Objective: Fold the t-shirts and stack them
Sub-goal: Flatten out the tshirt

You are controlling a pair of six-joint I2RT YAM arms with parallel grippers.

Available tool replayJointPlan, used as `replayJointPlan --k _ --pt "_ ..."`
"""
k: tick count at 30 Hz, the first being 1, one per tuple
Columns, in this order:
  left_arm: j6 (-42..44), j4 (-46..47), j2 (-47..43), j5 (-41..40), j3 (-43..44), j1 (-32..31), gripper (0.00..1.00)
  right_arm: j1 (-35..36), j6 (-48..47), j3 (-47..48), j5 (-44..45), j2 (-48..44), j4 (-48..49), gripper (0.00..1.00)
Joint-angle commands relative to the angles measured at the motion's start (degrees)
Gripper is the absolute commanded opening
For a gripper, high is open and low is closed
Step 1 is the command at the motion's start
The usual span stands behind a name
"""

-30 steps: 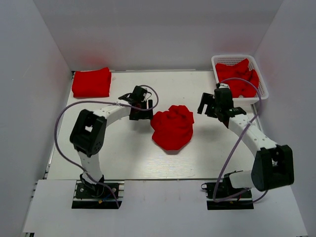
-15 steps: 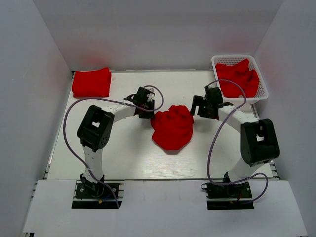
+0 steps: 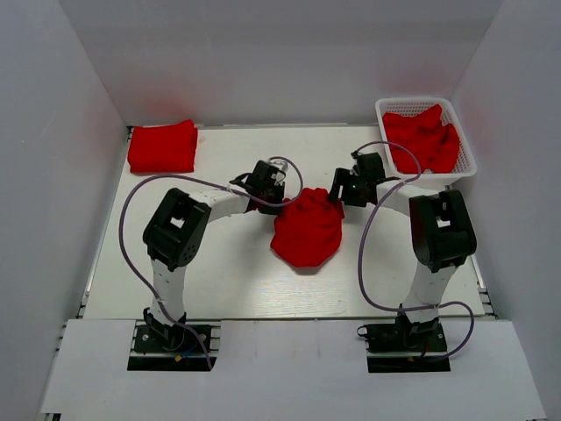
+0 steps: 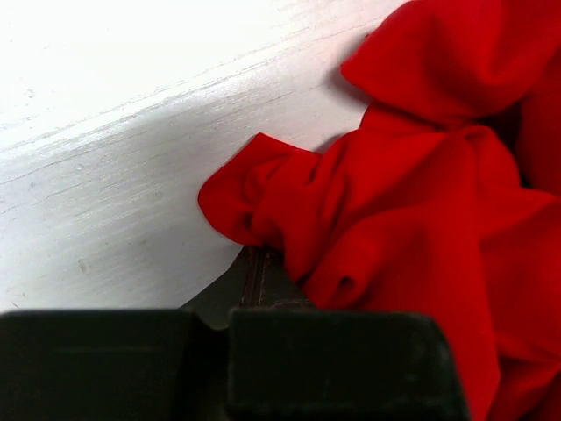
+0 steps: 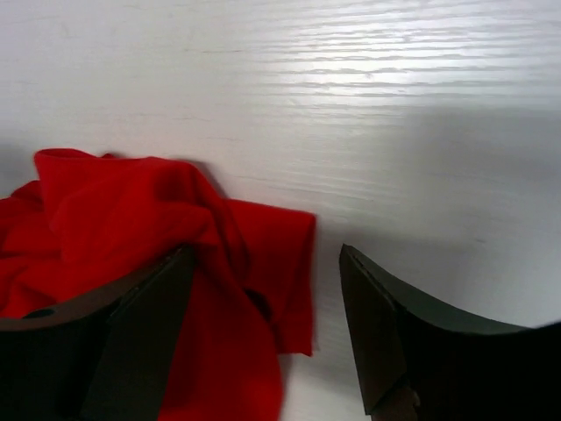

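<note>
One crumpled red t-shirt lies in a heap at the middle of the table. My left gripper sits at the heap's upper left edge. In the left wrist view its jaws are shut on a bunched fold of that shirt. My right gripper is at the heap's upper right edge. It stands open and low over the table, its two dark fingers either side of a loose flap of the shirt. A folded red t-shirt lies at the far left corner.
A white lattice basket at the far right corner holds more crumpled red t-shirts. White walls enclose the table on the left, back and right. Purple cables loop beside both arms.
Both grippers have come inward to the crumpled shirt, the right one from near the basket. The left jaws have gone from open to shut on the shirt's edge.
</note>
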Motion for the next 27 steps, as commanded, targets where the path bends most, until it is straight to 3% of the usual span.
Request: replayJointPlan --k 1,2,4,5,6,8,14,18,21,27 --pt "0.67 -2.87 -0.85 -1.98 -2.52 -0.25 0.0 0.88 -0.91 0.94 -8.62 2.79 2.44 0.72" --pt "0.67 -2.87 -1.63 -3.46 -3.04 -0.25 0.0 0.8 -1.35 0.85 -9.85 2.97 2.97 0.69" --pt "0.15 -1.56 -3.13 -4.25 -3.57 0.27 0.0 0.97 -1.61 1.02 -12.93 3.32 3.24 0.48" --pt "0.14 -1.03 -3.66 -4.26 -4.27 0.27 0.0 0.97 -2.05 1.02 -13.29 3.32 3.24 0.36" --pt "0.14 -1.02 -4.71 -4.26 -4.28 0.8 0.0 0.71 -2.4 1.02 -14.25 3.14 4.9 0.15" --pt "0.14 -0.23 -5.41 -4.26 -4.8 0.8 0.0 0.97 -3.46 0.76 -16.27 2.71 5.26 0.02" --pt "2.95 -1.54 -9.27 -12.24 -0.33 0.8 0.0 0.45 -5.92 3.48 -12.86 -2.73 8.77 0.0" --pt "2.96 -3.83 -15.06 -19.46 3.72 0.8 0.0 0.45 -7.85 3.66 -9.17 -15.0 13.52 0.0" --pt "3.57 -2.01 -20.34 -20.26 3.11 0.8 0.0 0.62 -9.61 2.17 -8.2 -23.28 18.35 0.0" --pt "8.57 -0.58 -35.11 -20.26 5.29 0.19 0.0 0.62 -13.65 4.53 -8.63 -35.52 16.0 0.0"
